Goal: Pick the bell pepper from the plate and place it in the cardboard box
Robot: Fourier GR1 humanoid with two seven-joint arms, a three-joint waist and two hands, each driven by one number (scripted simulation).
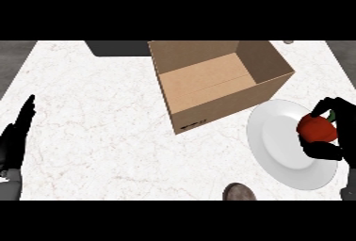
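Right hand (pixel 327 134) with fingers curled around the bell pepper (pixel 317 128) over the plate (pixel 278 146); transfer to the cardboard box (pixel 208 80) remains. Left hand (pixel 17 136) rests open.

The right hand (pixel 332 129) runs off the right edge, its fingers (pixel 324 150) covering part of the bell pepper (pixel 316 128) (green stem barely peeking). A brownish round object (pixel 239 192) is cut off below.
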